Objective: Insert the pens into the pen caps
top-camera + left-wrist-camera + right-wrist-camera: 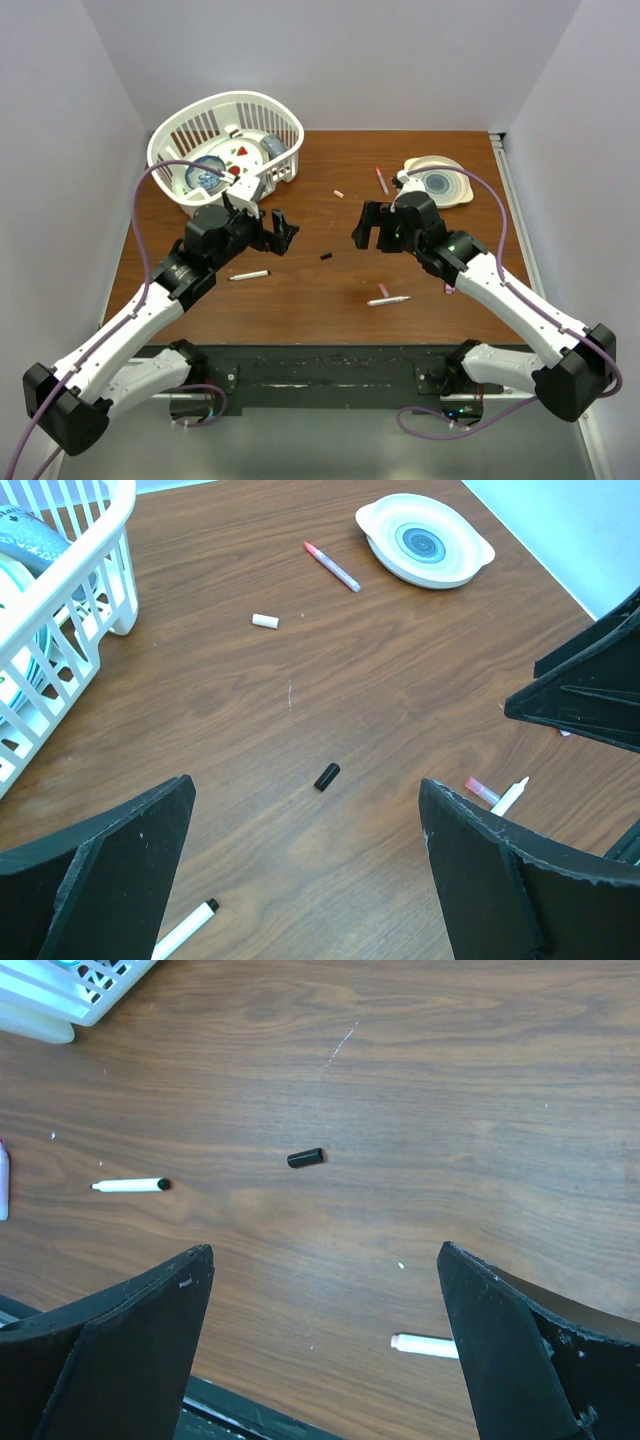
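Note:
Both grippers are open and empty, facing each other above the table's middle. The left gripper and the right gripper hover either side of a black cap. A white pen with a black tip lies near the left gripper. Another white pen lies by a pink cap. A pale pink cap and a lilac pen with a red tip lie farther back.
A white basket holding dishes stands at the back left. A cream plate with a blue centre sits at the back right. The table's front edge shows in the right wrist view.

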Controlling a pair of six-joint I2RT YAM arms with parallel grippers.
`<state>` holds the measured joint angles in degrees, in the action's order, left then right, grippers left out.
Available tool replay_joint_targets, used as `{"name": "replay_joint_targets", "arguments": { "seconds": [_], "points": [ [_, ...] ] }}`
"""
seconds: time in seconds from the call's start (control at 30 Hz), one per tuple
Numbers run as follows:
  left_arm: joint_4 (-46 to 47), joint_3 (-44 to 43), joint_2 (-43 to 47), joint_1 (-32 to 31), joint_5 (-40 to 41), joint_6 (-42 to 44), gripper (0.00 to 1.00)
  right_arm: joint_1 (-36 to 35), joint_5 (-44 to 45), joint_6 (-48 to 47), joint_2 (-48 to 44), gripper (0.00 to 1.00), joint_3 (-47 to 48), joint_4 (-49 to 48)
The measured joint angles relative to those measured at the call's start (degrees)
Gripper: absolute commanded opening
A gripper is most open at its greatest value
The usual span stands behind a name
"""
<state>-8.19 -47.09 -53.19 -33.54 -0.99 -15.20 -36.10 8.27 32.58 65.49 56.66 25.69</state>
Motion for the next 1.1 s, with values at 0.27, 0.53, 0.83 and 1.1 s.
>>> {"name": "replay_joint_targets", "arguments": {
  "seconds": [0.27, 0.53, 0.83, 1.1],
  "points": [
    [0.0, 0.0, 0.5, 0.0, 0.0, 0.0, 1.0, 0.0, 4.6, -0.7, 4.3, 0.98, 2.3, 0.6],
    [0.5, 0.9, 2.1, -0.1, 1.9, 0.9, 1.0, 2.1, 11.3, -12.0, 27.1, 0.88, 24.0, 2.5],
    [0.5, 1.0, 2.5, -0.4, 3.3, 1.3, 0.99, 13.5, 6.2, -23.6, 52.9, 0.53, 46.6, 5.8],
    [0.5, 1.1, 2.5, -0.7, 3.3, 1.3, 0.99, 16.7, 5.7, -29.6, 69.3, 0.47, 63.8, 10.8]
  ]
}}
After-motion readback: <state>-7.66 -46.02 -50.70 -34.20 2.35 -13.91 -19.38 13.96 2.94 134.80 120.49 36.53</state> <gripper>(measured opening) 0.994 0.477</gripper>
